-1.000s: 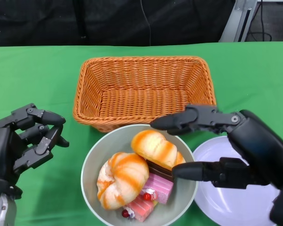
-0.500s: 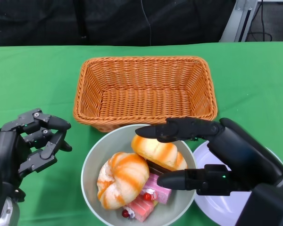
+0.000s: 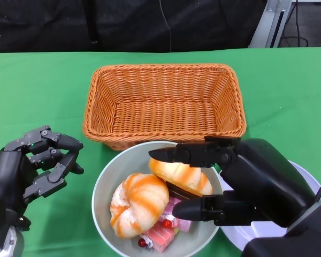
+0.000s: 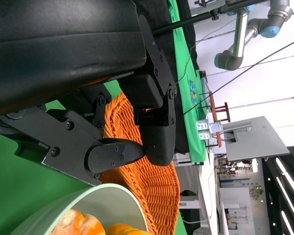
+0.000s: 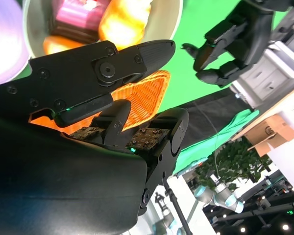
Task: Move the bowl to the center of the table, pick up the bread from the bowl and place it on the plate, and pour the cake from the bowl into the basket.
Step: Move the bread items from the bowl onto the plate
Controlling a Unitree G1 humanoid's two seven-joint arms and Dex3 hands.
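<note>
Right hand [image 3: 246, 179] reached in from the lower right over the bowl [image 3: 104, 179], fingers [image 3: 190, 154] spread apart with one above and one below the long bread roll [image 3: 179, 171]; whether any finger touched the roll could not be told, and nothing was held. Left hand [image 3: 29, 168] hung over the green bench [image 3: 37, 85] just beside the bowl's left rim, fingers curled with thumb and finger tips together, holding nothing. The bowl sat near the front edge of the bench, its far rim close against the near wall of the basket [image 3: 163, 104]. The plate [image 3: 305, 179] lay to the right of the bowl, largely covered by the right hand and forearm. Open green cloth lay to the left of the basket and to its right, toward the far edge. Count: one bowl, one basket, one plate, two orange-striped bread pieces, the second a round one [image 3: 139, 203] on the bowl's left side. Pink cake [image 3: 160, 233] with red berries lay at the bowl's near side under and between the breads; number of cake pieces unclear.
</note>
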